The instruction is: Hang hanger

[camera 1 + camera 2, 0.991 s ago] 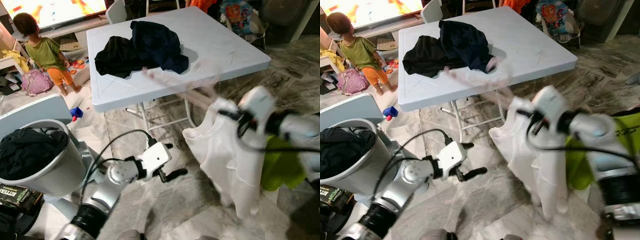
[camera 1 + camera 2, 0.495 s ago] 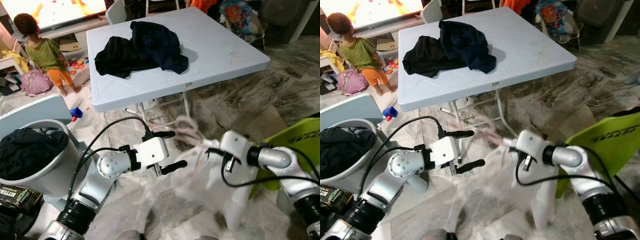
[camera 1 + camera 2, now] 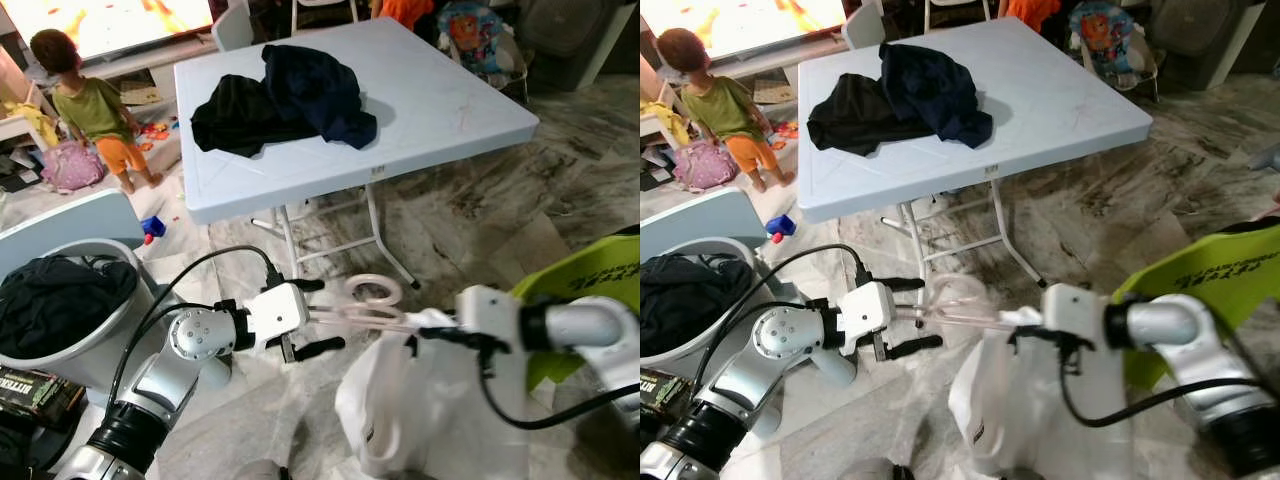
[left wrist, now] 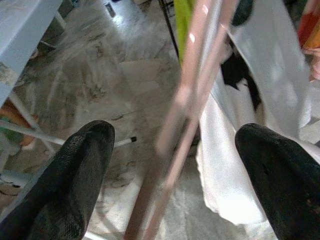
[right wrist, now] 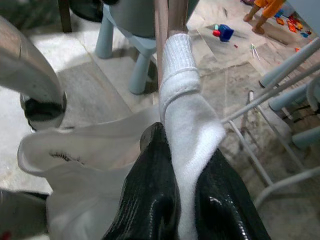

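From my head, my right tool (image 3: 440, 333) pinches a pink hanger (image 3: 368, 305) through a white shirt (image 3: 430, 410), low over the marble floor (image 3: 480, 210). My left tool (image 3: 310, 315) gapes around the hanger's arm. Beyond stands a white desk (image 3: 440, 100) with dark clothes (image 3: 285, 100); a child (image 3: 95, 110) stands far left. Left wrist: fingers (image 4: 75, 180) wide, hanger between them untouched. Right wrist: fingers (image 5: 150, 200) clamped on soft cloth. The hanger looks light and stiff; I'd take the bare arm.
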Robot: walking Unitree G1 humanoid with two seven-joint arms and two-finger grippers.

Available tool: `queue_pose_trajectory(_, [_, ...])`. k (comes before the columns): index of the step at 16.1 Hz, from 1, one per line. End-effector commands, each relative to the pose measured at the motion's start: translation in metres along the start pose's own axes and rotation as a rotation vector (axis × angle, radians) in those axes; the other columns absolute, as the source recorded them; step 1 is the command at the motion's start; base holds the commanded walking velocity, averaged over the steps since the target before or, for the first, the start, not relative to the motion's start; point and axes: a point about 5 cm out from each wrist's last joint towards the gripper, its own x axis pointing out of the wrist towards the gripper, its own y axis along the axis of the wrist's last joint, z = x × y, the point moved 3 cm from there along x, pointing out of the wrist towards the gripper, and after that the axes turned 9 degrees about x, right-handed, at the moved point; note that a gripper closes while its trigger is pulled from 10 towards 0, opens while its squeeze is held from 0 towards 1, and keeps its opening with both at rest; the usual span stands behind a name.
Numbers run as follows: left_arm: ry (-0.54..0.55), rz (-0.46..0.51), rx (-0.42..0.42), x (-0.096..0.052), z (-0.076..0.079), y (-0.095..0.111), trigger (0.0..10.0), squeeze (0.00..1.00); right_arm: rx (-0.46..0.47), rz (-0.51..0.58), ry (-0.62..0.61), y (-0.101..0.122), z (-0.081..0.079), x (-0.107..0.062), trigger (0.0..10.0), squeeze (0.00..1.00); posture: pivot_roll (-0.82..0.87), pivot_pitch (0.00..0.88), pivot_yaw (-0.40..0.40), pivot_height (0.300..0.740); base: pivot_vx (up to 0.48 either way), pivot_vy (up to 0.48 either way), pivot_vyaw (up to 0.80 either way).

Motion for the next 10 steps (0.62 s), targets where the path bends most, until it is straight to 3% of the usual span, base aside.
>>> queue_pose_trajectory(1, [-0.022, -0.018, 0.007, -0.001, -0.001, -0.003, 8.8, 0.0, -0.068, 0.044, 0.002, 0.018, 0.008, -0.009, 10.0, 0.0, -0.11, 0.0, 0.082, 0.74, 0.0, 0.0, 0.0])
queue_pose_trajectory(2, [-0.03, -0.018, 0.002, -0.001, 0.0, -0.004, 3.3, 0.0, -0.08, 0.035, 0.023, 0.02, 0.008, -0.014, 10.0, 0.0, -0.11, 0.0, 0.082, 0.74, 0.0, 0.0, 0.0])
queue_pose_trajectory(3, [-0.037, -0.022, 0.005, -0.001, -0.002, -0.006, 0.0, 0.0, -0.091, 0.013, 0.035, 0.02, 0.01, -0.018, 10.0, 0.0, -0.11, 0.0, 0.082, 0.74, 0.0, 0.0, 0.0])
queue_pose_trajectory(6, [-0.008, -0.009, 0.028, 0.001, -0.013, -0.001, 0.0, 0.0, -0.172, -0.066, 0.002, 0.013, 0.021, -0.016, 10.0, 0.0, -0.11, 0.0, 0.078, 0.74, 0.0, 0.0, 0.0])
queue_pose_trajectory(8, [0.037, -0.024, 0.057, 0.004, -0.022, 0.0, 7.8, 0.0, -0.205, -0.064, -0.074, 0.014, 0.031, -0.008, 10.0, 0.0, -0.1, 0.0, 0.07, 0.74, 0.0, 0.0, 0.0])
queue_pose_trajectory(9, [0.044, -0.024, 0.057, 0.005, -0.024, -0.001, 10.0, 0.0, -0.201, -0.065, -0.057, 0.012, 0.027, -0.004, 10.0, 0.0, -0.1, 0.0, 0.069, 0.74, 0.0, 0.0, 0.0])
queue_pose_trajectory(10, [0.042, -0.02, 0.059, 0.006, -0.023, 0.0, 10.0, 0.0, -0.201, -0.064, -0.053, 0.011, 0.025, -0.003, 10.0, 0.0, -0.1, 0.0, 0.066, 0.74, 0.0, 0.0, 0.0])
